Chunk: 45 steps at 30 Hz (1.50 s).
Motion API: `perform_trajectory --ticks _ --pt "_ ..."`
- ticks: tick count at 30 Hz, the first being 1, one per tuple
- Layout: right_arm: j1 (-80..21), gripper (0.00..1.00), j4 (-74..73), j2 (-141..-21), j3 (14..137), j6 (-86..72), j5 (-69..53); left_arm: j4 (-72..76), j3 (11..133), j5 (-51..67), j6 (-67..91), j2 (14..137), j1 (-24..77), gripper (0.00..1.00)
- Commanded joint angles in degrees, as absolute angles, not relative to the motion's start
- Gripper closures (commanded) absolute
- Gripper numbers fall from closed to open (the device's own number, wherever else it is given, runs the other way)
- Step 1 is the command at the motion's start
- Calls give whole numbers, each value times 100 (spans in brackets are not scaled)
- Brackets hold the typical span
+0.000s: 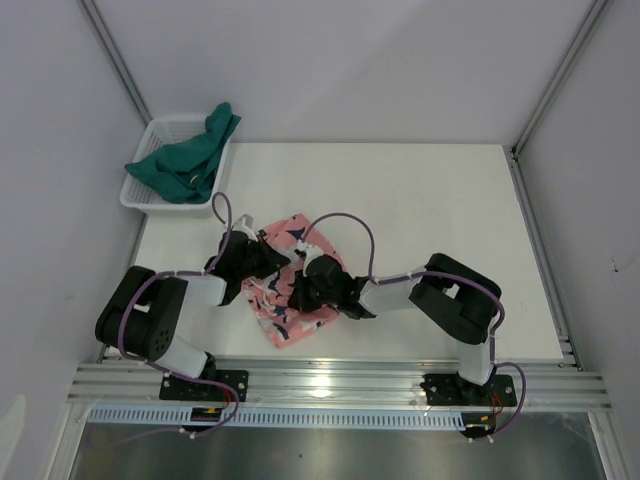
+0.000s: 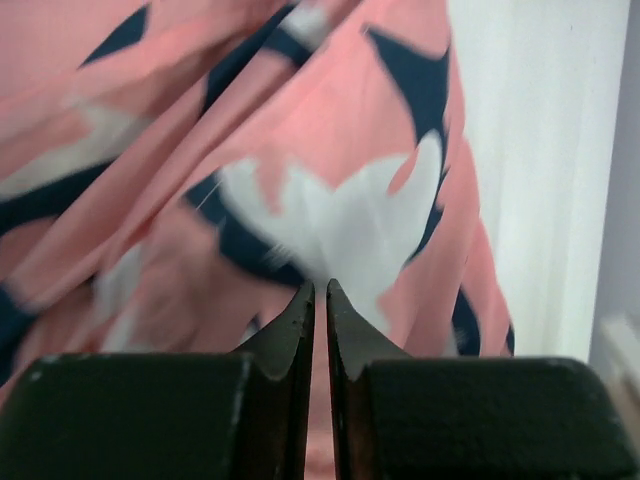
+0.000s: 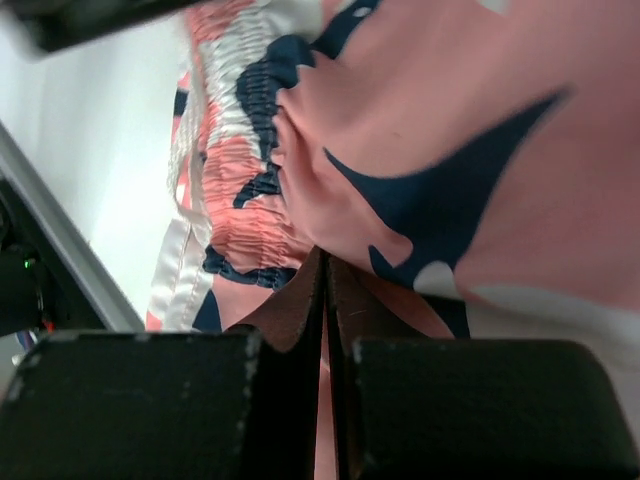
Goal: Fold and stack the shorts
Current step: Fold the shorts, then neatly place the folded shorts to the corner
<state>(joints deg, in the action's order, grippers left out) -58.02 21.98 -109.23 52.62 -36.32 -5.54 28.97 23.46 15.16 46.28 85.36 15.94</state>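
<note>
The salmon-pink shark-print shorts (image 1: 292, 234) lie bunched on the white table near the front, between my two arms. My left gripper (image 1: 274, 262) is shut on a fold of these shorts; in the left wrist view its fingertips (image 2: 320, 284) pinch pink fabric (image 2: 330, 130). My right gripper (image 1: 298, 292) is also shut on them, and in the right wrist view the closed tips (image 3: 327, 254) hold a thin pink layer beside the gathered waistband (image 3: 240, 170). The dark teal shorts (image 1: 185, 160) lie crumpled in the basket at the back left.
The white mesh basket (image 1: 140, 192) sits at the table's back left corner. The white table (image 1: 440, 210) stretches to the right and back. A metal rail (image 1: 330, 380) runs along the near edge by the arm bases.
</note>
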Motion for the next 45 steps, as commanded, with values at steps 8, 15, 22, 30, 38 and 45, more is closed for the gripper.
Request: perform_trajectory --ticks 8,15,22,30,38,45 --pt "-6302 96 1565 -10759 5950 -3296 -219 2945 2997 1301 4360 9158 1960 89" --pt "-6161 82 1091 -9757 5775 -3050 -176 2646 3217 1476 4280 8851 1960 89" --pt "-5082 53 519 -8912 5713 -3024 -746 1190 3480 1170 3920 7334 2144 78" --pt "-3456 29 369 -9911 6520 -2611 -2221 -165 3104 826 3885 5705 2215 43" --pt "-3067 17 141 -11635 7883 -2180 -3392 -712 2769 694 3885 4756 2224 27" --pt "-3076 21 641 -12453 8165 -2408 -4261 -984 2654 633 3867 4246 2224 19"
